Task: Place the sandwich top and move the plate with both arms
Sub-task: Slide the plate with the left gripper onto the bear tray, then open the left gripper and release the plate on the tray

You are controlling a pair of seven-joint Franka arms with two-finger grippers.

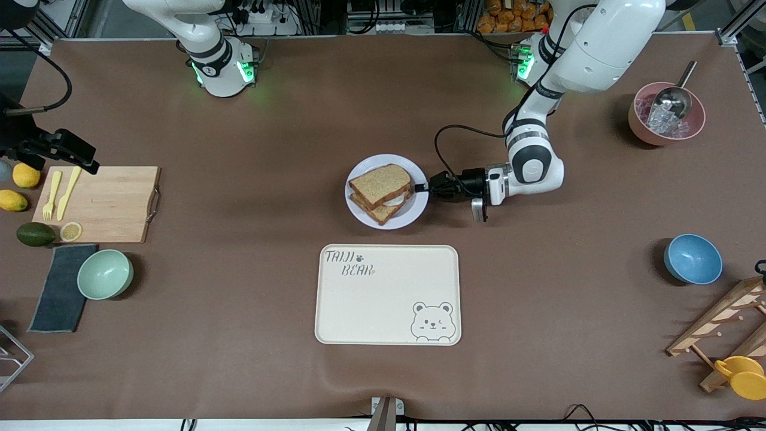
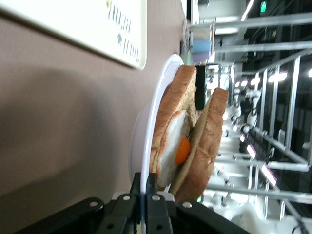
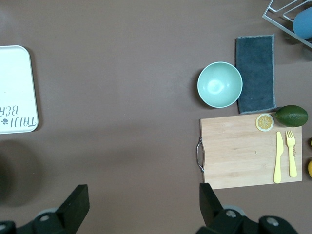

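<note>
Two slices are stacked on your plate (image 1: 361, 211) at mid-bench: the sandwich top (image 1: 380, 185) lies tilted on the egg slice (image 1: 383, 211), skewed so the lower slice's corner shows at the edge nearer the front camera. In the left wrist view you see the top (image 2: 207, 141) leaning against the fried egg (image 2: 174, 148), touching near the yolk and gaping apart at the other end.

Your left gripper (image 1: 422, 187) is a little above the bench at the plate's rim, on the side toward the left arm's end. Its fingers (image 2: 155, 210) are pinched shut on the plate (image 2: 152, 141) edge, one above the rim and one below, as the left wrist view shows.

Your right gripper (image 3: 141, 204) waits high over the bench toward the right arm's end, fingers spread wide and holding nothing. Below it you see the cutting board (image 3: 243, 151) with a yellow knife (image 3: 278, 158), yellow fork (image 3: 291, 155) and lemon slice (image 3: 265, 122); an avocado (image 3: 291, 116) touches the board's corner, and a green bowl (image 3: 220, 84) sits just beside a dark cloth (image 3: 255, 73).

Your tray (image 1: 388, 294) with the bear drawing lies nearer the front camera than the plate, close to it but apart. Toward the left arm's end stand a pink bowl (image 1: 640, 129) with a scoop (image 1: 675, 99) in it and a blue bowl (image 1: 692, 258).
</note>
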